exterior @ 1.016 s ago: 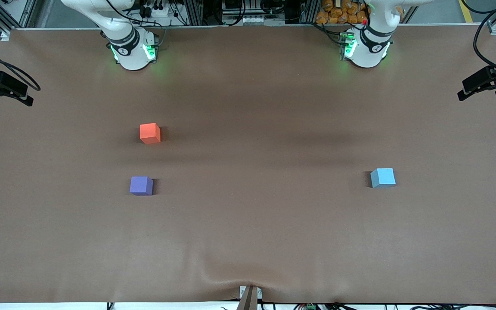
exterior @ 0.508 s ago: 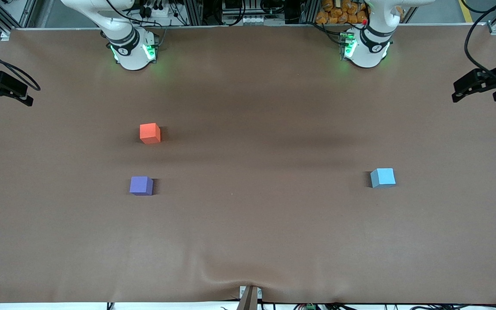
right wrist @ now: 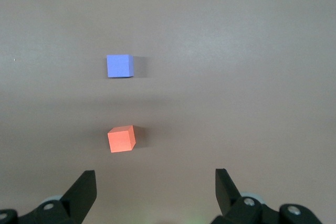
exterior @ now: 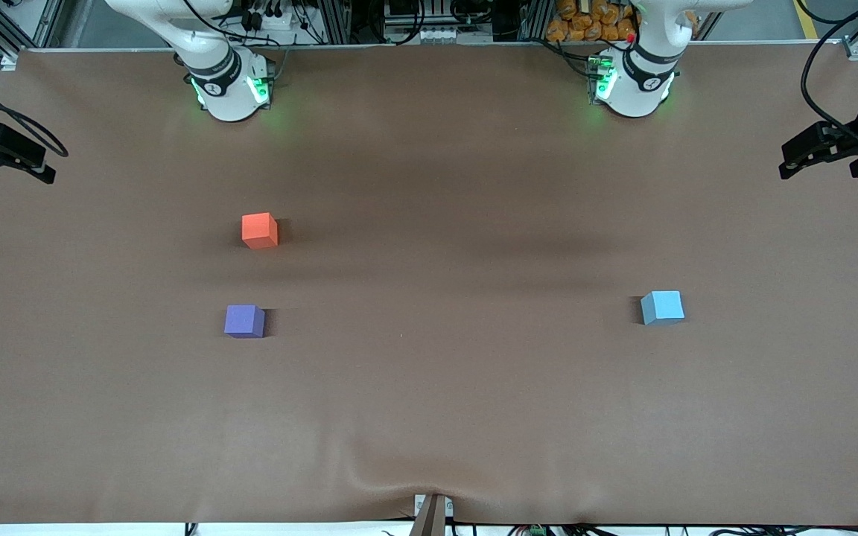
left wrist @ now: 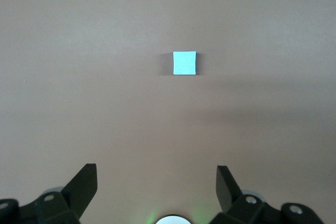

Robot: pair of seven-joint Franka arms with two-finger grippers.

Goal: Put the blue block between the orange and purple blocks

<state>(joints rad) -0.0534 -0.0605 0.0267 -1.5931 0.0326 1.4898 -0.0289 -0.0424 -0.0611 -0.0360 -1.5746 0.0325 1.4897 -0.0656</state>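
The blue block (exterior: 662,307) lies on the brown table toward the left arm's end; it also shows in the left wrist view (left wrist: 185,63). The orange block (exterior: 259,230) and the purple block (exterior: 244,321) lie toward the right arm's end, the purple one nearer to the front camera, with a gap of about two block widths between them. Both show in the right wrist view, orange (right wrist: 121,139) and purple (right wrist: 119,66). My left gripper (left wrist: 156,174) is open and empty, high over the table's left-arm end (exterior: 809,152). My right gripper (right wrist: 156,177) is open and empty, high over the right-arm end (exterior: 16,156).
The brown mat (exterior: 429,387) covers the whole table and has a wrinkle at its front edge (exterior: 399,476). The two arm bases (exterior: 229,85) (exterior: 631,82) stand along the edge farthest from the front camera.
My left gripper has shifted a little inward over the table's end. The right arm and the three blocks have not moved.
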